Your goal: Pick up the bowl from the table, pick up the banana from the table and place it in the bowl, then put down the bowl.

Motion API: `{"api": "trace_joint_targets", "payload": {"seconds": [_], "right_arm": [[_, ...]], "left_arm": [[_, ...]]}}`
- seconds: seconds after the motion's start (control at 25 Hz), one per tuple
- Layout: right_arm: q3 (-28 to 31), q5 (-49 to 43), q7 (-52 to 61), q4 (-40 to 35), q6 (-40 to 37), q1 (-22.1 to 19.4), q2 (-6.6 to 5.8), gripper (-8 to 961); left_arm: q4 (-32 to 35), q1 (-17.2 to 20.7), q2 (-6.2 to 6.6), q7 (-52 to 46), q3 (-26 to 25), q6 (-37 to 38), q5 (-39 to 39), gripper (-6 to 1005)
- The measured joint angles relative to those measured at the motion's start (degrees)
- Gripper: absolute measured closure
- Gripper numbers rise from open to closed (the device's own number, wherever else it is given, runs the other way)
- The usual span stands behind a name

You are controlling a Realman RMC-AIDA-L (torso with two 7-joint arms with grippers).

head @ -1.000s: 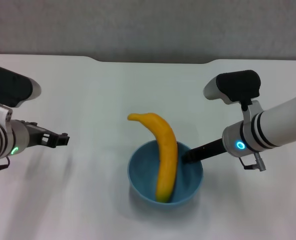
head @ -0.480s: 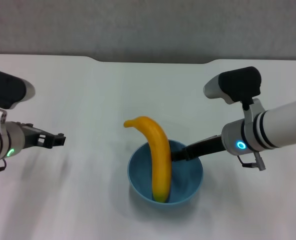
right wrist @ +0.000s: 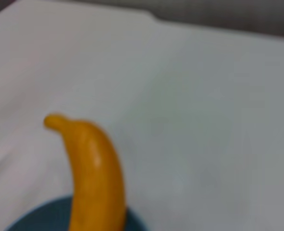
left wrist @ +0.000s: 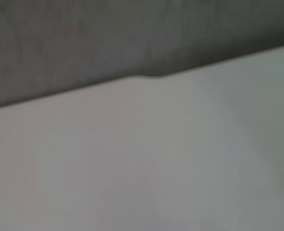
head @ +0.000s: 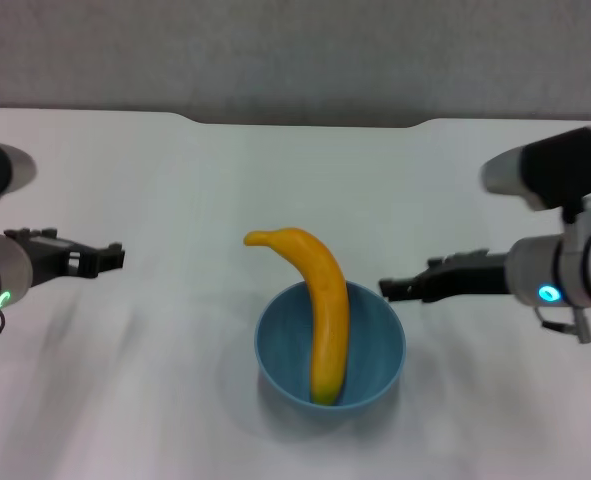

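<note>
The light-blue bowl (head: 375,352) stands on the white table (head: 175,180) near its front middle. The yellow banana (head: 320,300) lies in the bowl, its lower end on the bowl's bottom and its upper end sticking out over the far rim. My right gripper (head: 387,288) hovers just right of the bowl's rim, apart from it. My left gripper (head: 113,257) is far to the left of the bowl, over bare table. The right wrist view shows the banana (right wrist: 91,163) close up and a piece of the bowl's rim (right wrist: 31,221).
The table's notched far edge (head: 305,124) meets the grey wall. The left wrist view shows only bare table (left wrist: 156,168) and wall. Open table surface lies on all sides of the bowl.
My right gripper has opened and pulled back to the right. My left arm has risen a little. The banana has settled slightly in the bowl.
</note>
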Motion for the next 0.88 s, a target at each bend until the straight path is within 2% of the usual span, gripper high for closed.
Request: {"api": "trace_joint_targets", "payload": {"seconds": [0.04,0.24,0.28,0.32,0.36,0.4,0.44,0.48,0.56,0.6,0.64,0.68,0.8,0.88], "right_arm": [[0.0,0.0,0.0,0.0,0.0,0.0,0.0,96],[1.68,3.21,-6.63,6.77,-6.09,-7.66,0.21,51],[1.58,5.05,-8.63,7.47,-8.47,-9.28,0.24,52],[1.45,7.95,-10.8,7.83,-10.76,-10.63,0.26,53],[1.34,11.0,-13.26,7.9,-12.9,-11.85,0.28,54],[1.28,14.58,-16.31,7.62,-14.4,-12.57,0.29,55],[1.25,19.89,-21.56,6.68,-15.9,-13.42,0.29,56],[1.24,22.34,-24.41,5.94,-16.1,-13.55,0.31,57],[1.3,33.83,-38.3,1.75,-16.15,-13.7,0.31,58],[1.3,33.83,-38.3,1.75,-16.15,-13.7,0.31,58],[1.27,37.93,-43.02,0.16,-16.1,-13.65,0.34,59],[1.23,41.81,-47.99,-1.32,-16.05,-13.6,0.35,59],[0.98,54.04,-61.09,-5.59,-14.67,-13.64,0.39,61],[1.01,63.48,-70.59,-9.56,-10.57,-13.62,0.38,61]], "left_arm": [[-0.67,0.72,0.0,0.44,0.12,0.94,-0.87,119],[-3.01,5.74,0.02,4.84,1.25,9.92,-8.86,119],[-3.01,5.74,0.02,4.84,1.25,9.92,-8.86,119],[-3.17,7.13,0.04,6.24,2.09,13.2,-10.63,119],[-3.01,9.84,0.03,8.85,4.8,20.62,-12.53,119],[-2.86,10.42,0.01,9.41,5.49,22.39,-12.78,119],[-2.1,11.53,-0.02,10.34,7.09,27.24,-12.8,119],[-0.84,12.5,-0.06,11.19,8.87,32.69,-12.77,119],[2.37,13.66,-0.08,11.98,12.03,42.18,-12.66,119],[4.89,13.96,-0.05,12.11,13.86,47.52,-12.66,119],[9.56,14.06,-0.04,12.12,16.87,57.13,-12.75,119],[9.56,14.06,-0.04,12.12,16.87,57.13,-12.75,119],[18.35,12.65,-0.12,12.01,21.64,71.57,-12.9,120],[23.93,10.78,-0.2,11.15,24.32,78.77,-13.57,120]]}}
